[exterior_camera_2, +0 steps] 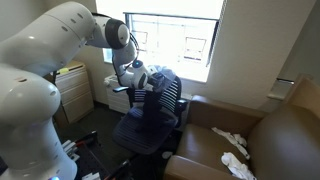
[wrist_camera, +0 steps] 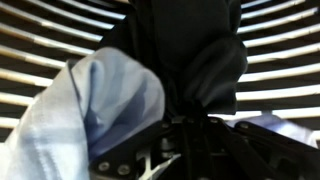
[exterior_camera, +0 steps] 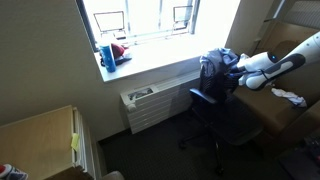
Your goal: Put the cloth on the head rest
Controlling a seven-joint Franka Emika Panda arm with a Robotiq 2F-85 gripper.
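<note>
Gripper (wrist_camera: pixel 185 135) clenches the dark cloth (wrist_camera: pixel 195 60), bunched against the slatted chair back (wrist_camera: pixel 285 55); a pale cloth (wrist_camera: pixel 95 105) crowds its left, open slats lie right.

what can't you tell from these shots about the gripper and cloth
- gripper's fingertips: dark cloth covers them in the wrist view; too small in both exterior views
- head rest: hidden under the pale cloth in both exterior views
- red and dark thing beside the blue bottle on the window sill: too small to name in an exterior view
</note>
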